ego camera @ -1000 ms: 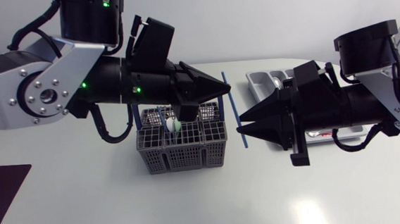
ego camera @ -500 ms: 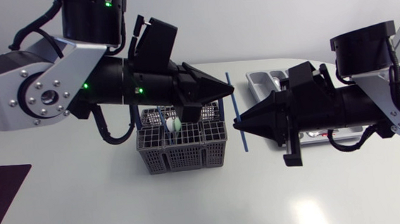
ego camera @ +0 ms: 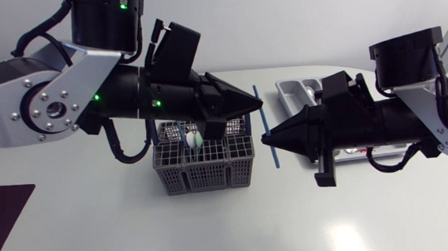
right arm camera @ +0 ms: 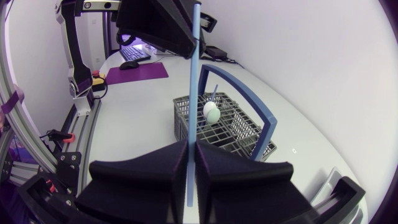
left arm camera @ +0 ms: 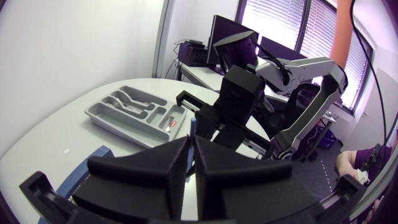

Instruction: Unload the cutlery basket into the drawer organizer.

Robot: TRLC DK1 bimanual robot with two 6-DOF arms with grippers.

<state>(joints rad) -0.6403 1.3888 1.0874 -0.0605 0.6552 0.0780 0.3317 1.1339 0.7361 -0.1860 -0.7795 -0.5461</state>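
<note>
I hold one thin blue stick point(ego camera: 262, 123) with both arms above the white table point(ego camera: 97, 229). The stick is straight, smooth and of one light blue colour, thin like a straw, and it stands almost upright in the right wrist view point(right arm camera: 194, 93).

My left gripper point(ego camera: 257, 103) pinches it near the upper end; its fingers are almost pressed together, with only the stick in the narrow gap. My right gripper point(ego camera: 266, 139) pinches the same stick lower down, its fingers closed on it from two sides, and a short piece hangs free under them.

The stick is in the air, between the cutlery basket point(ego camera: 204, 174) and the drawer organizer point(ego camera: 285, 93), just beside the basket's corner.

The basket is a grey grid with a blue arched handle point(right arm camera: 255, 106). A white and pale green rounded piece point(ego camera: 194, 140) stands in it. The organizer is a grey tray with compartments, and some cutlery lies in it.
</note>
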